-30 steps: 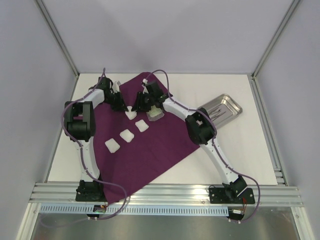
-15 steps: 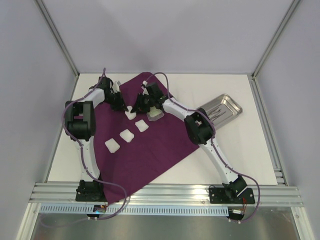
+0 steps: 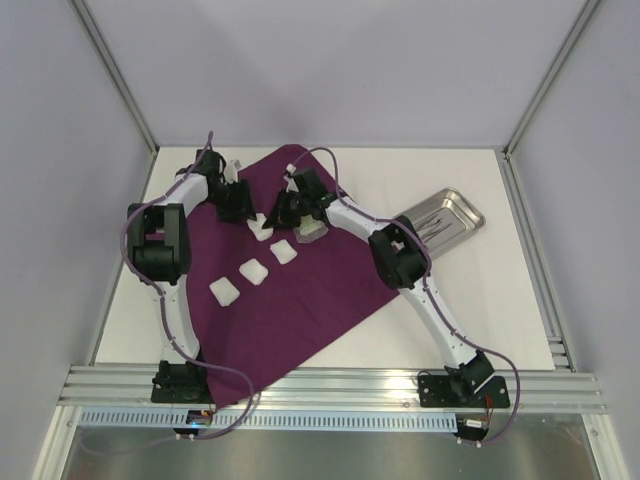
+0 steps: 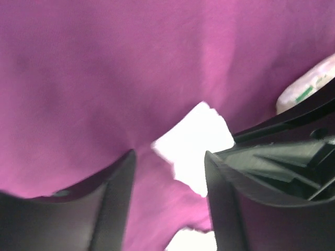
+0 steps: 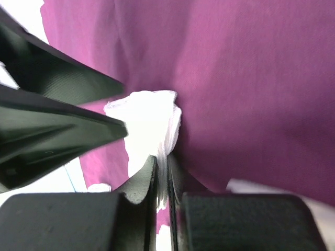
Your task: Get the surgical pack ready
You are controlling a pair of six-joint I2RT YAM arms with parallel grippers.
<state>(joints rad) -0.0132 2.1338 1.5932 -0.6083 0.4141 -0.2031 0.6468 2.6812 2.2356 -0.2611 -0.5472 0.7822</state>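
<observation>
Right gripper (image 5: 163, 168) pinches one edge of the gauze square (image 5: 146, 117) on the purple cloth (image 5: 251, 78). Left gripper (image 4: 167, 157), jaws spread, faces it from the square's opposite side.

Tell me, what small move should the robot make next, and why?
Probably lift the right pincer a little: it is shut on the edge of a white gauze square on the purple cloth, while the left pincer stands open near it.
</observation>
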